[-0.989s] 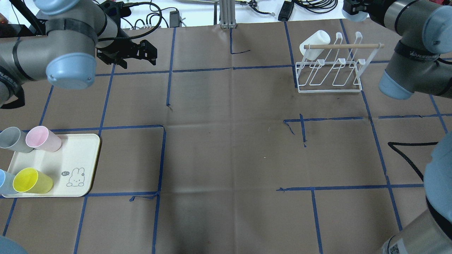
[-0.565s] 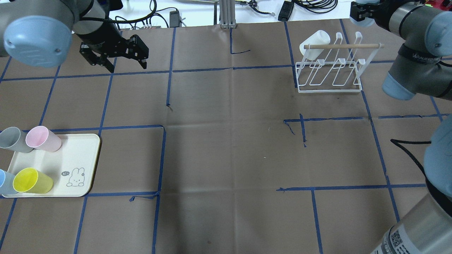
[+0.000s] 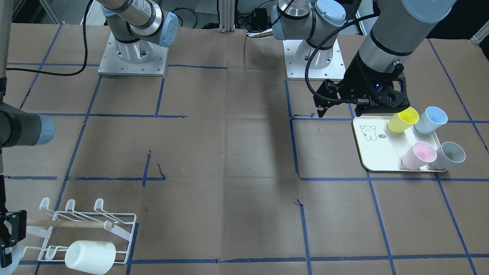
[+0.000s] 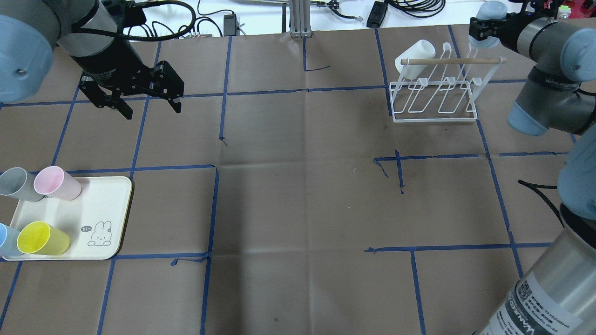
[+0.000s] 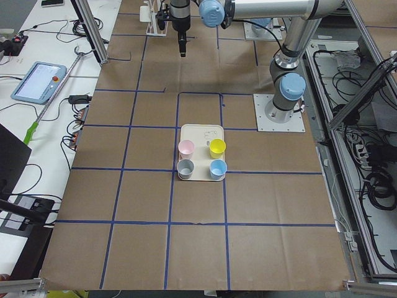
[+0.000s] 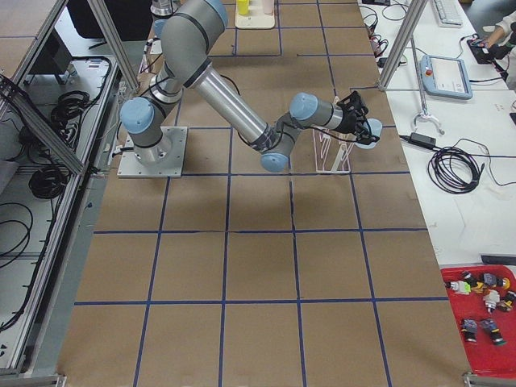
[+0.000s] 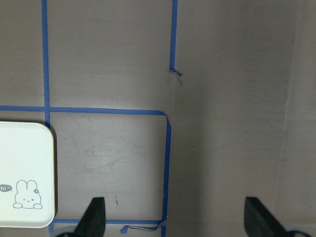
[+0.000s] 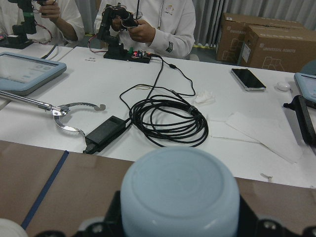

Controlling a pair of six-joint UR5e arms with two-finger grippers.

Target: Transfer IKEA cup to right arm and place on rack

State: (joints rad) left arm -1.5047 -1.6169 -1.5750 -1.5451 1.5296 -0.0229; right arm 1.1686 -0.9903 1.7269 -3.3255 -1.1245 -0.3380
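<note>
Two grippers are logged. The right gripper (image 4: 485, 28) is seen clamped on a light-blue cup (image 4: 493, 10); in the right wrist view the cup's round base (image 8: 180, 192) fills the lower centre, with black gripper parts pressed at both sides. The cup is held near the rack (image 4: 435, 120), just past the right-hand end of the wooden dowel (image 4: 451, 61), on the rack's far side as viewed from overhead. Whether cup and rack touch cannot be told.

One white cup (image 4: 414, 58) is noted already seated on the rack's leftmost prongs, tilted.

The left gripper (image 4: 150, 108) is seen empty, with its jaws spread wide over bare brown table (image 4: 302, 195), well apart from the rack. In the left wrist view both fingertips (image 7: 94, 217) are shown far apart.

Four cups are counted on the cream tray (image 4: 93, 200): grey (image 4: 16, 184), pink (image 4: 56, 182), yellow (image 4: 42, 238) and blue (image 4: 4, 239), all standing upright.
</note>
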